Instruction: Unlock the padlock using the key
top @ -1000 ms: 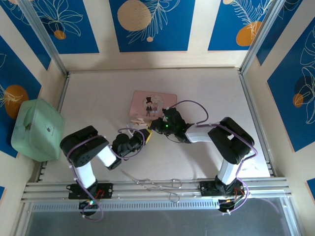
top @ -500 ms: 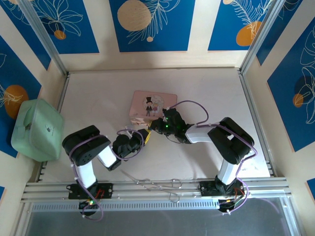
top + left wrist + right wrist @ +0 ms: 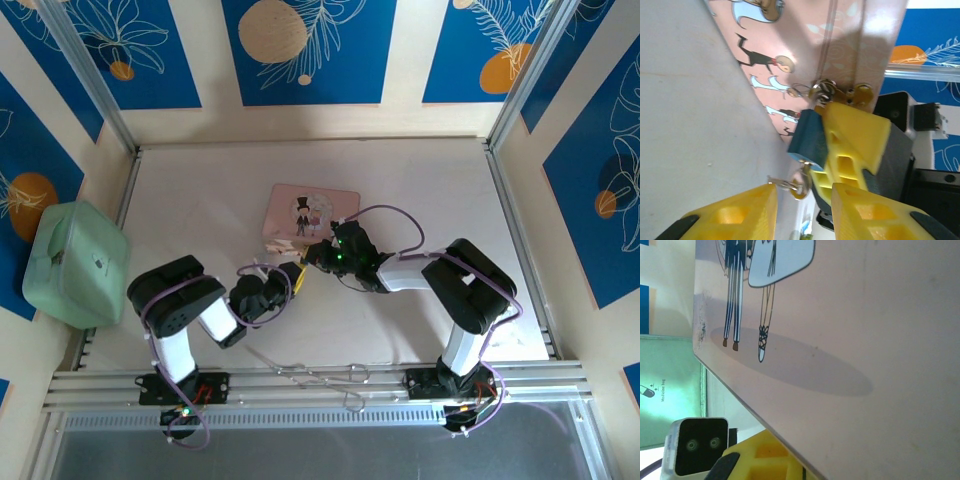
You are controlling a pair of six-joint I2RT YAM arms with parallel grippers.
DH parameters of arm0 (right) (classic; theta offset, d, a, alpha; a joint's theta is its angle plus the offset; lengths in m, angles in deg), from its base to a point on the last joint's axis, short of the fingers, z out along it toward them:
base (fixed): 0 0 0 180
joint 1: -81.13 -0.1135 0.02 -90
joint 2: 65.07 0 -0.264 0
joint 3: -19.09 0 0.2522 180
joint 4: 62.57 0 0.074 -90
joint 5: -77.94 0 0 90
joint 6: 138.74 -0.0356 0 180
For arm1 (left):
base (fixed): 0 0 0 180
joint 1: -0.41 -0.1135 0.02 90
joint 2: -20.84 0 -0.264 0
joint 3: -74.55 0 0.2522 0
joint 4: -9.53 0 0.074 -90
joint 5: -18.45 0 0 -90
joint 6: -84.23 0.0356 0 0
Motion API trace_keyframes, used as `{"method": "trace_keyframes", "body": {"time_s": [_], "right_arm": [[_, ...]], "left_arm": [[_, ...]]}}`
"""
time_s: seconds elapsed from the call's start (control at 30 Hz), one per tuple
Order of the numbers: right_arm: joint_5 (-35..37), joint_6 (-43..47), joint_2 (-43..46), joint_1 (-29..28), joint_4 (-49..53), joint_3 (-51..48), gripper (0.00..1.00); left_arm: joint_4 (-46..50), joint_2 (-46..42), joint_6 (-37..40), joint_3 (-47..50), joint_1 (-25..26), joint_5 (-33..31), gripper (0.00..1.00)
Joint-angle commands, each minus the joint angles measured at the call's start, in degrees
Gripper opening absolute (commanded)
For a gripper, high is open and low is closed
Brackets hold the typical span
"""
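One blue padlock [image 3: 807, 140] sits at the pink tin's [image 3: 850, 60] edge, beside the right gripper [image 3: 312, 255], a key [image 3: 790, 184] in its base. The left gripper [image 3: 804, 195] stands partly open and empty, just beside that key.

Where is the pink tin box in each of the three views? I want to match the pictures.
Top external: the pink tin box lies near the picture's middle.
Left wrist: it slants down from the top edge, behind the blue padlock.
Right wrist: its lid covers the upper right, most of the picture.
Shared landmark: the black drawn figures on the box.
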Motion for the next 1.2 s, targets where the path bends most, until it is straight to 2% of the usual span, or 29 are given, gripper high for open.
{"method": "trace_keyframes", "body": {"time_s": [0.0,0.13,0.33,0.53,0.7,0.83,1.03,1.1,1.17], "right_arm": [[-4.9,-6.3,-1.4,-0.1,3.9,-2.2,0.0],[-5.0,-6.2,-1.2,-0.1,3.9,-2.3,0.0],[-5.1,-6.3,-1.2,-0.5,4.0,-2.3,0.0],[-5.0,-6.5,-0.8,-1.1,4.4,-2.4,0.0],[-4.7,-6.8,-0.9,-1.6,4.7,-2.4,0.0],[-4.8,-7.0,-1.2,-1.8,7.9,-0.9,0.0],[-4.1,-8.7,-2.0,-3.1,17.7,3.5,0.0],[-3.4,-9.2,-2.7,-3.6,22.3,5.0,0.0],[-3.3,-10.9,-3.8,-4.3,24.7,5.7,0.0]], "left_arm": [[0.4,0.7,-1.3,1.3,0.7,-1.3,0.34],[0.4,0.5,-1.7,2.0,1.3,-2.7,0.34],[0.4,1.0,-1.2,-1.0,1.2,-2.7,0.24],[0.4,1.2,-0.9,-1.7,0.3,-2.9,0.22],[0.4,1.8,0.5,-2.7,0.0,-2.9,0.06],[1.0,2.1,3.6,-3.4,-0.8,-1.9,0.02],[17.5,-2.9,18.4,-6.3,-0.9,-0.6,0.0],[26.6,-7.0,24.9,-7.5,-0.6,-2.7,0.0],[39.9,-12.3,32.8,-10.5,0.7,-7.2,0.0]]}}
